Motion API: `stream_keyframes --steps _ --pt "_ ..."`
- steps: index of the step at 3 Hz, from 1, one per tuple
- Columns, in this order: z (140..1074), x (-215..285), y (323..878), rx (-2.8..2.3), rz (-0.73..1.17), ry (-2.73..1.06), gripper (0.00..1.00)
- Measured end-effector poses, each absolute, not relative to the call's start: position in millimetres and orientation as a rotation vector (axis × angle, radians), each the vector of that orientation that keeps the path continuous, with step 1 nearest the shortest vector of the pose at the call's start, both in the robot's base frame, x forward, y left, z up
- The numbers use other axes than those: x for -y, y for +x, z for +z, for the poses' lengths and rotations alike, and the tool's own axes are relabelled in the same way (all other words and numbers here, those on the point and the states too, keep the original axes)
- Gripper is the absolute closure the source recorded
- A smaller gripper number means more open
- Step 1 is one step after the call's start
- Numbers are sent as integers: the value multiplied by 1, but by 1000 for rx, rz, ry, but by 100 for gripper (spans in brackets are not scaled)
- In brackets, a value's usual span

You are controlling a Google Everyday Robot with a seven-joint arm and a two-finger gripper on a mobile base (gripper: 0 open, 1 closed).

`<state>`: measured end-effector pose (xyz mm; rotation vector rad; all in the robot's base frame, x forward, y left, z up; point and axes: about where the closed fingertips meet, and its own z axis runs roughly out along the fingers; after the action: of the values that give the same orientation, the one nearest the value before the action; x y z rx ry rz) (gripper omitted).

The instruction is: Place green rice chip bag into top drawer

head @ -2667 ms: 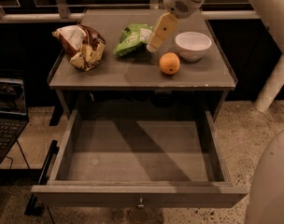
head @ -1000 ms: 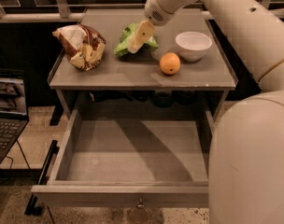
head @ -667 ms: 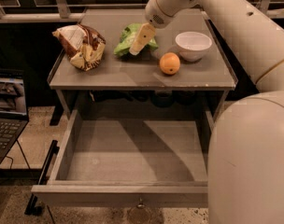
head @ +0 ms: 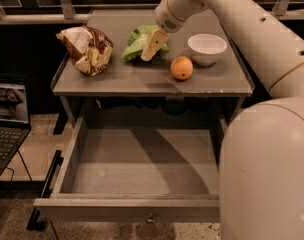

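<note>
Grey tabletop [head: 137,79], left to right: crumpled brown-and-white snack bag [head: 85,48] near the left edge. The light green, wrinkly foil rice chip bag [head: 134,43] lies toward the rear centre. The cream gripper [head: 153,46] rests against its right side, not gripping it. Orange fruit [head: 181,67] and white bowl [head: 207,48] sit right. Below, the wide grey top drawer [head: 142,166] stands open.

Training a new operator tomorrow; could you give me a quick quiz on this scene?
1. True or false: the light green wrinkly foil snack bag lies on the grey tabletop, not in the open grey top drawer.
2. What sits nearest the round white bowl? A) round orange fruit B) brown-and-white bag C) laptop
3. Fill in: the beige gripper is at the ____ bag.
Key: 1 true; 2 A; 3 green.
</note>
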<state>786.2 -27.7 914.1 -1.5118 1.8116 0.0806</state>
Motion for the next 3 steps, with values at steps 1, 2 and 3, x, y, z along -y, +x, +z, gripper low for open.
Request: stream_keyframes --steps 1,2,3 --pt "910 27 793 -1800 67 -1524 0" --pt "902 23 798 -1814 75 -1543 0" --pt "886 21 800 -1856 108 -1573 0"
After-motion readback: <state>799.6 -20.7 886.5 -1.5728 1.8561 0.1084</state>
